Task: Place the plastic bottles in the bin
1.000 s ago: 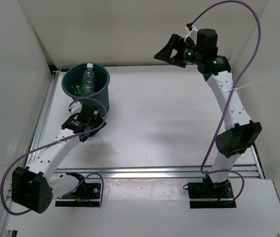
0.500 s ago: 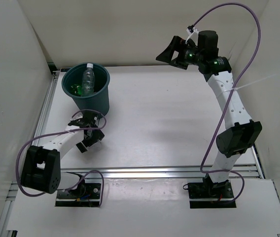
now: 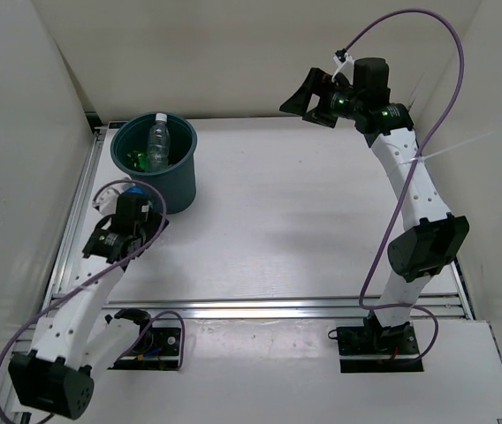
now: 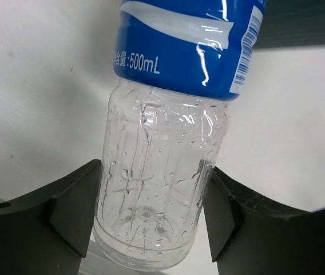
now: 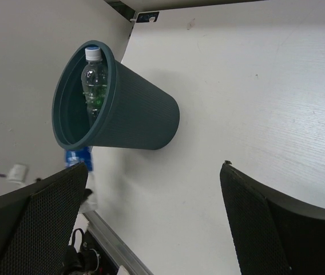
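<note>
The left arm has shifted only slightly left and is still just in front of the bin's left side. The left hand (image 4: 154,189), gaping a second ago, has narrowed by about a quarter. Its wrist view shows why: the blue-label bottle (image 4: 177,46) now fills the space between the two fingers (image 4: 71,212), which appear to press on its clear lower sides. I judge that the grip has just been made, so the lift and carry over the rim come next. Whether the bottle rests on the counter or is already off it, I cannot tell.

The bottle sits just beside the bin's left wall. Its base faces the wrist and its cap end points away, out of view, so its long axis runs along the line of the fingers, roughly from the near edge toward the far edge.

A clear bottle (image 3: 158,140) and a green bottle (image 3: 138,159) are already inside the bin. The right hand (image 3: 299,95) hangs high over the far right, fully spread and empty, as before.
</note>
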Motion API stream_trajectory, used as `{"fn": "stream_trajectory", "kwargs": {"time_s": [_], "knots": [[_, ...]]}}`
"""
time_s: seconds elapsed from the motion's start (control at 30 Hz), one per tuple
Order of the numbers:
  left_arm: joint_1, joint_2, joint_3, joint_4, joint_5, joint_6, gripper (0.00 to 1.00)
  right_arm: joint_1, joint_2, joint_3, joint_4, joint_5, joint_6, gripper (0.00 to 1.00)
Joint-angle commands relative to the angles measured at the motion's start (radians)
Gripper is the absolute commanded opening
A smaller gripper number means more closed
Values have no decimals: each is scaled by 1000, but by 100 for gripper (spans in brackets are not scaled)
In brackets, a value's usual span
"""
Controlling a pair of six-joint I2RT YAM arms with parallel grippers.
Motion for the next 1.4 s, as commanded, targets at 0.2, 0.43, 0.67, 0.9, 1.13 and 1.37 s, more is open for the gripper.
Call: {"fn": "stream_trajectory", "kwargs": {"time_s": [0.2,0.43,0.67,0.9,1.13,1.37], "knots": [[9,-73,428,-100,-182,56,50,4,-36,2,25,-13,6,100],[9,269,822,11,-135,290,50,14,-18,48,25,-13,6,100],[51,577,1017,20,-8,334,67,4,-50,35,25,-2,-3,100],[69,560,985,-7,-95,322,100,-51,-120,-43,16,7,-3,100],[69,160,618,-8,-325,325,100,-51,-140,-52,-56,157,-3,100],[78,-248,249,-104,-393,218,100,-51,-137,-71,-87,222,36,100]]}}
